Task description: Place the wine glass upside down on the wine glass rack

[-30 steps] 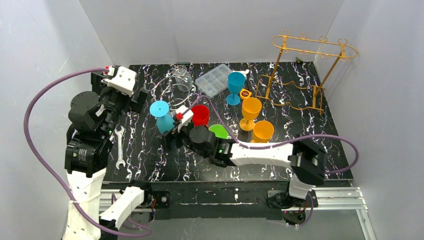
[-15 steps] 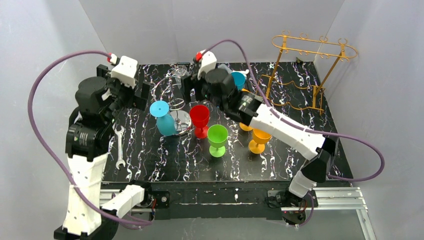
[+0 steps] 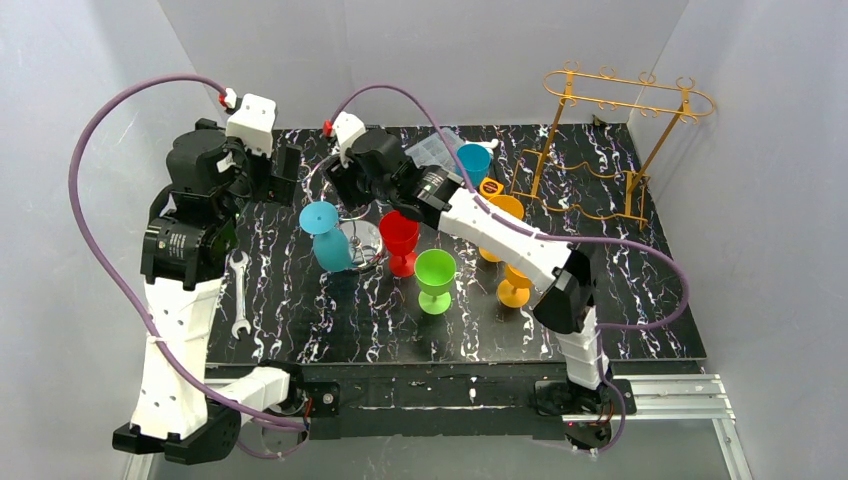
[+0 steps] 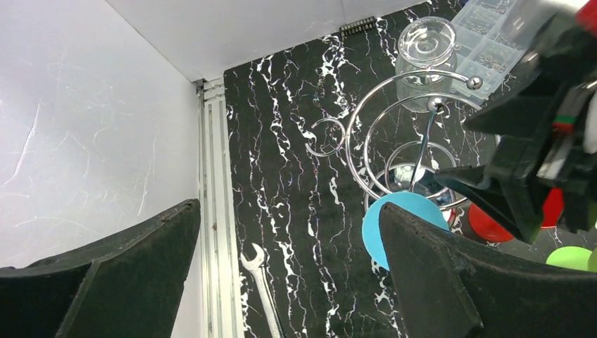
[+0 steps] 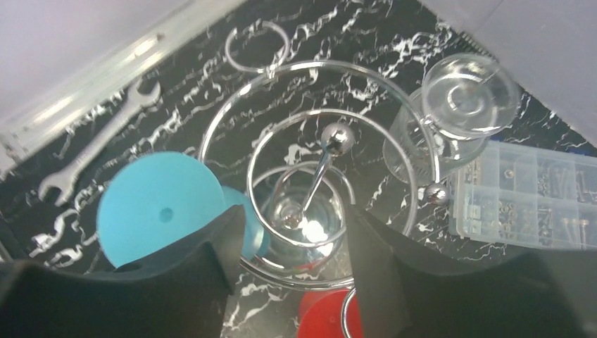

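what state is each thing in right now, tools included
left tool, open, empty
right tool, open, empty
light blue glass, upside down
clear glass, upside down
red glass, upright
green glass, upright
teal glass, upright
spiral rack, standing
gold rack, standing, nothing hung
wrench, lying flat

Seen from above, your right arm [image 3: 500, 235] covers part of the clear parts box [image 3: 440, 148] and part of each orange glass [image 3: 508, 207]. At the right wrist, the red glass [image 5: 320, 317] runs off the bottom edge.
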